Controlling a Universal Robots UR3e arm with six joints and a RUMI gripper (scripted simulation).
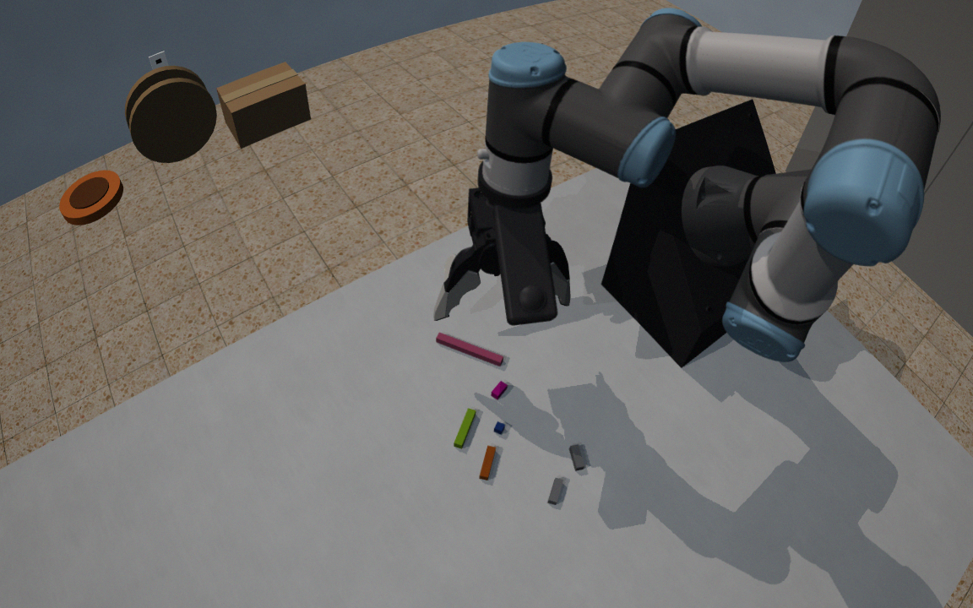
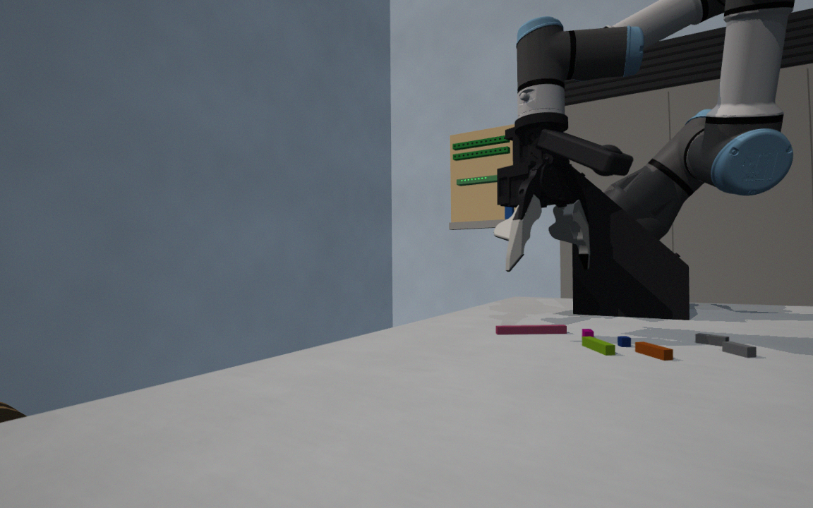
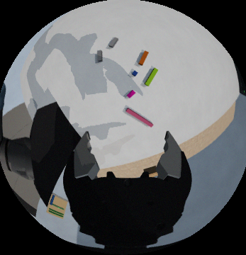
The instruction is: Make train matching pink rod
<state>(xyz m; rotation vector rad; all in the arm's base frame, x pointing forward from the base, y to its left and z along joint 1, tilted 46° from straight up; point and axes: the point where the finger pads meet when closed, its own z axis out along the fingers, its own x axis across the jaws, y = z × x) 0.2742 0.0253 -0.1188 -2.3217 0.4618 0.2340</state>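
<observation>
The pink rod (image 1: 469, 348) (image 2: 531, 329) (image 3: 139, 117) lies flat, nearest my gripper. A magenta rod (image 1: 499, 390) (image 2: 587, 332) (image 3: 130, 94) lies beside it. The lime rod (image 1: 464, 427) (image 2: 598, 345) (image 3: 151, 76) and orange rod (image 1: 486, 462) (image 2: 653, 351) (image 3: 143, 58) lie apart, with the small blue rod (image 1: 499, 427) (image 2: 623, 341) (image 3: 135, 73) near both. Two grey rods, one (image 1: 577, 456) (image 2: 711, 339) (image 3: 99, 56) in shadow and one (image 1: 556, 491) (image 2: 738, 348) (image 3: 113, 42) outside it, lie apart from each other. No rods touch. My gripper (image 1: 502, 311) (image 2: 547, 265) (image 3: 127, 132) is open and empty, above the table behind the pink rod.
The white table (image 1: 248, 469) (image 2: 334, 429) (image 3: 193, 46) bears all the rods. The arm's black base mount (image 1: 649, 249) (image 2: 630, 271) (image 3: 52, 142) stands beyond the rods, near the gripper. A cardboard box (image 1: 267, 109) is on the floor past the table edge.
</observation>
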